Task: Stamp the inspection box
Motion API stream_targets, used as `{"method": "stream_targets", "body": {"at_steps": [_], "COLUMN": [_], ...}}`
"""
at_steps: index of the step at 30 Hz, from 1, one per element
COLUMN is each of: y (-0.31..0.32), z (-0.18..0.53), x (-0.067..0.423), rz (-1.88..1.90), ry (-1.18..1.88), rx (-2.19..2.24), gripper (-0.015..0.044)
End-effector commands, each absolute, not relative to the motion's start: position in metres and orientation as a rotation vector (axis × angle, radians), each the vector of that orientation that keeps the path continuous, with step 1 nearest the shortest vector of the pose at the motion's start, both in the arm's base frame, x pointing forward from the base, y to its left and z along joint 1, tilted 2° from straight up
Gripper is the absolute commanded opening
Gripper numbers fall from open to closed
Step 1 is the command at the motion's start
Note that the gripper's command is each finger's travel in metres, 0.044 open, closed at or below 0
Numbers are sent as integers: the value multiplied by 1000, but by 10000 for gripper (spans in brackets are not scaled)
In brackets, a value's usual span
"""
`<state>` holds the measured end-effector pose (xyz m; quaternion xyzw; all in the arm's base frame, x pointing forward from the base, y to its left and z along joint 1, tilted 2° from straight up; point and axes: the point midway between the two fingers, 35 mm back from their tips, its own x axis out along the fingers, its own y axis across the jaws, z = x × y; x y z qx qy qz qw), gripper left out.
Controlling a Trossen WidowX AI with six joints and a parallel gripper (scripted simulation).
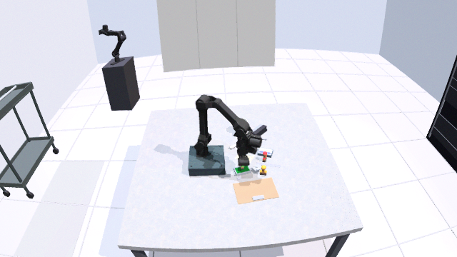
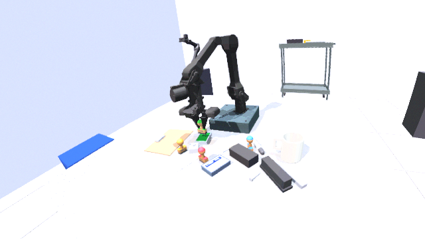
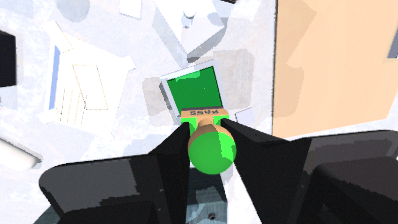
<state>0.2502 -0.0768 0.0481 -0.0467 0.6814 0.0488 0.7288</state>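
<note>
My gripper is shut on the green-knobbed PASS stamp, held upright by its handle. The stamp's base is over the near edge of the green ink pad; I cannot tell whether it touches the ink. The white card lies flat beside the pad, away from the arm's base. Its outlined inspection box shows no print.
A yellow-knobbed stamp, a red-knobbed stamp and a blue-knobbed stamp stand near the pad. A blue-rimmed pad, two dark blocks and a white mug lie farther out.
</note>
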Motion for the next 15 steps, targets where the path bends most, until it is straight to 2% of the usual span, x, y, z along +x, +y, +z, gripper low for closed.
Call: {"method": "stream_targets", "body": {"at_steps": [1, 15], "y": [-77, -76], "z": [55, 77], "x": [251, 249], "rz": [110, 110], "ry": [1498, 1498], "rx": [-103, -103], "gripper": [0, 0]}}
